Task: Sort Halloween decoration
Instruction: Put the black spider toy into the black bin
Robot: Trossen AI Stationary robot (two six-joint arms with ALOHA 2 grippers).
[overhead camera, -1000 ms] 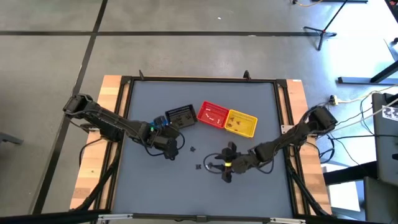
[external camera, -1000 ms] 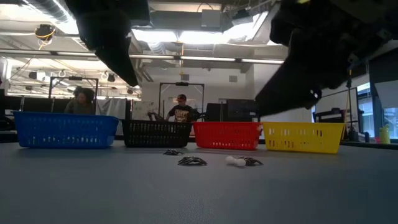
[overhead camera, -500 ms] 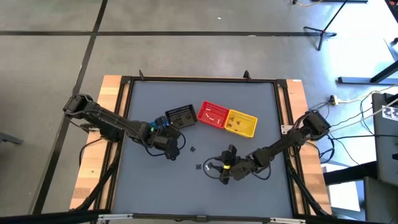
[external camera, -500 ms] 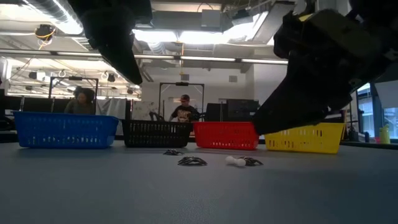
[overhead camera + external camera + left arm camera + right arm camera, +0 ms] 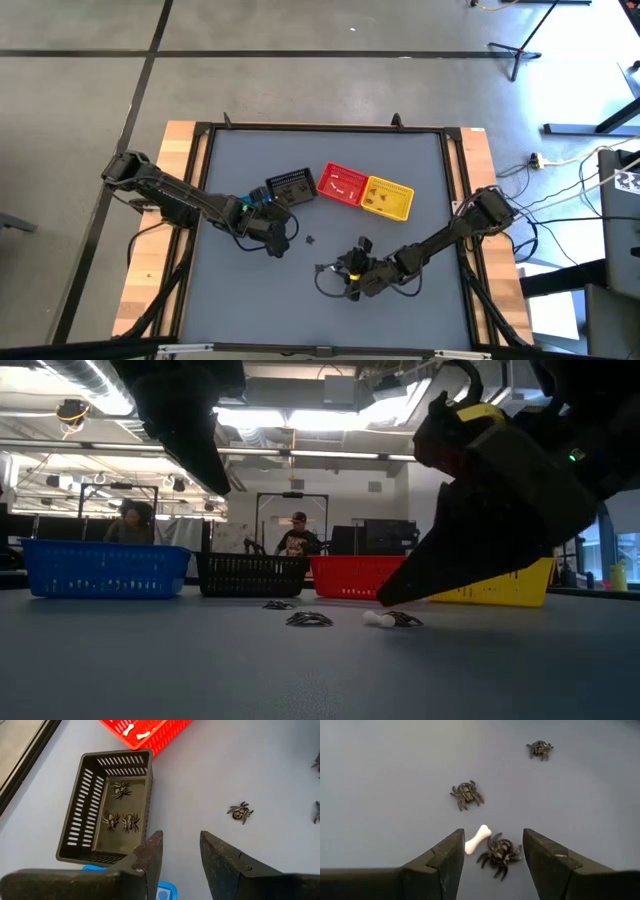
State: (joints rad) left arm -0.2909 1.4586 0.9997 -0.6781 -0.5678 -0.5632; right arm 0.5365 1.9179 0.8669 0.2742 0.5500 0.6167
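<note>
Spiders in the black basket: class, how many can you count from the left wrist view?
3. In the black basket: one spider farther along it, two more side by side. None appear hidden.

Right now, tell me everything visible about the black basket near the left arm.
The black basket is a small rectangular bin that looks like plastic, with slotted walls and a solid floor. It stands upright and open-topped on the grey table, first in a row with the red basket and yellow basket. Three black spider trinkets lie inside. A blue basket sits at its other side. The left pincer hovers just beside it, jaws open, touching nothing.
</note>
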